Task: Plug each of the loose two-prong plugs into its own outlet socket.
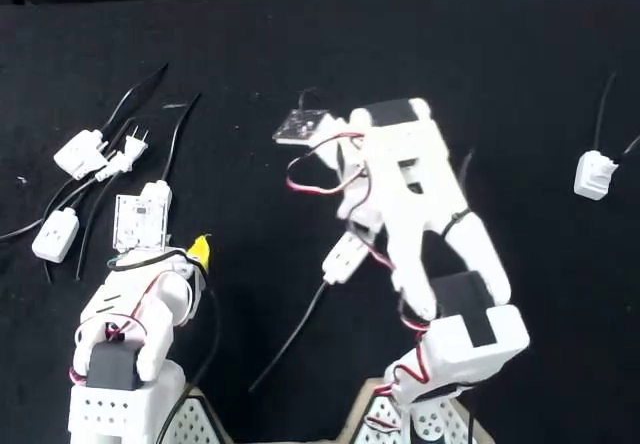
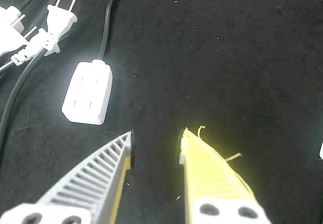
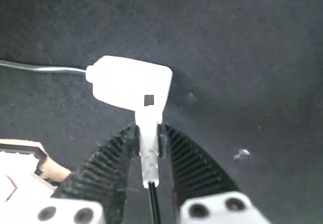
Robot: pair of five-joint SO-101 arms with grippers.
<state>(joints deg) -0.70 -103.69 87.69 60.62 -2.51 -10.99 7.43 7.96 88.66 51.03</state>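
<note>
Your right fingers (image 3: 108, 163) were closed on the narrow white body of a plug (image 3: 150, 141), one black finger on each side of it. The plug's black cord (image 3: 153, 204) ran back between them. The plug's front end met a white socket block (image 3: 131, 85) just past the fingertips. Its prongs could not be seen, so you could not tell how deep it sat. A grey cord (image 3: 40, 68) left the block's side and lay along the black surface (image 3: 242, 42). In the high view your right arm (image 1: 420, 194) stood mid-surface, stretched away from its base and then bent back down over the plug.

Your left fingers (image 2: 209, 173) were spread apart with nothing between them, the grey one and the yellow one aimed at bare surface. A second socket block (image 2: 88, 93) lay flat beyond the grey fingertip, near it but not touching. A loose plug (image 2: 61, 13) lay farther out, prongs pointing away, beside another plug (image 2: 38, 45) among the tangled cords. Your left arm (image 1: 135, 309) was folded low at the near left edge. A third socket (image 1: 595, 174) lay well apart at the far right.
</note>
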